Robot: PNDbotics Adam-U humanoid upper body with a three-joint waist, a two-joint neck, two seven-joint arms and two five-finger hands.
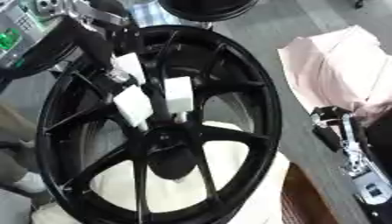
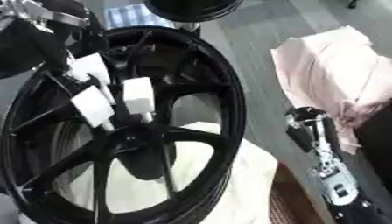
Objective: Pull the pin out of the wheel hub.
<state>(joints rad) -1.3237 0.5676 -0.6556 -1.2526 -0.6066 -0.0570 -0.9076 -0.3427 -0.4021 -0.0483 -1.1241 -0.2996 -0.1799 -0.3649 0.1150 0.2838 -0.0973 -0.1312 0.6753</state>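
Note:
A large black spoked wheel (image 1: pixel 253 87) stands tilted across the left and middle of the view. Its dark hub (image 1: pixel 172 151) lies low in the middle, where the spokes meet. My left hand (image 1: pixel 136 104), black with silver metal parts, comes in from the upper left and reaches over the wheel's upper left to the rear white block, short of the hub. Small pale stubs show under the white blocks, which are pin heads. My right hand (image 2: pixel 302 127) rests at the right edge, away from the wheel, fingers relaxed and holding nothing.
A pale cloth (image 1: pixel 229 175) lies under the wheel. A pink cloth (image 1: pixel 337 65) is bunched at the right. A second black wheel (image 1: pixel 207 11) sits at the top edge. A grey device with a green patch (image 1: pixel 12 37) is at the upper left.

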